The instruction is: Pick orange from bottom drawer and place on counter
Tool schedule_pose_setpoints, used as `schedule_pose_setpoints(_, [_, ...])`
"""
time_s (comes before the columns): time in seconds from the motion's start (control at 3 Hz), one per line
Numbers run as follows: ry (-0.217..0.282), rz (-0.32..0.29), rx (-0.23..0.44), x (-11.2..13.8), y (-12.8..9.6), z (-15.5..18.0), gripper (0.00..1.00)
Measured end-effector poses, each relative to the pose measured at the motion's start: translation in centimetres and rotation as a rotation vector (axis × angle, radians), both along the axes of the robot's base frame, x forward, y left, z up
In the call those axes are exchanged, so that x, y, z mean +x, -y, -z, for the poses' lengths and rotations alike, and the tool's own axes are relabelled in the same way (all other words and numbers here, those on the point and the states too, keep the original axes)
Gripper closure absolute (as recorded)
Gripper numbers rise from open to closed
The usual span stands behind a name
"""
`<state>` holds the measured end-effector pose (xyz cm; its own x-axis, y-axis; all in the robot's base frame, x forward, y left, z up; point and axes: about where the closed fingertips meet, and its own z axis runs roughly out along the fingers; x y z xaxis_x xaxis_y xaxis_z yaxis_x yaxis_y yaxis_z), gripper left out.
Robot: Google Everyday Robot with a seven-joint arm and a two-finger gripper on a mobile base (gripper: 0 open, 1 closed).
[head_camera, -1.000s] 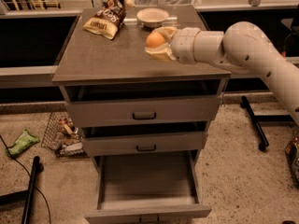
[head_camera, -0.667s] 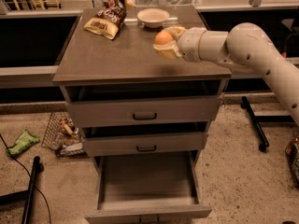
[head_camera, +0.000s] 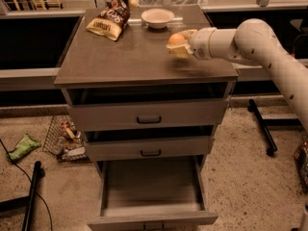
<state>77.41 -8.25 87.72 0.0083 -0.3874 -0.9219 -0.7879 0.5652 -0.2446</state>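
The orange (head_camera: 176,38) is held in my gripper (head_camera: 178,43), which is shut on it just above the right part of the counter (head_camera: 130,57). The white arm reaches in from the right. The bottom drawer (head_camera: 151,189) stands pulled open below, and its grey inside shows nothing in it. The two shallower drawers above it are partly pulled out.
A white bowl (head_camera: 158,18) and a brown-and-yellow snack bag (head_camera: 109,19) lie at the back of the counter. A wire basket with items (head_camera: 65,138) and a green wrapper (head_camera: 21,147) sit on the floor at left. A black stand leg (head_camera: 262,126) is at right.
My gripper with the orange has moved a little further back and right over the counter.
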Motion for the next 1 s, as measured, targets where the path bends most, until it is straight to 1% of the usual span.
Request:
schedule_pose_setpoints(0.33, [-0.060, 0.027, 0.011, 1.4, 1.1, 1.3, 0.82])
schedule_pose_setpoints(0.67, [-0.107, 0.053, 0.023, 2.2, 2.0, 2.4, 0.59])
schedule_pose_setpoints(1.0, [-0.147, 0.079, 0.038, 2.8, 3.0, 3.7, 0.28])
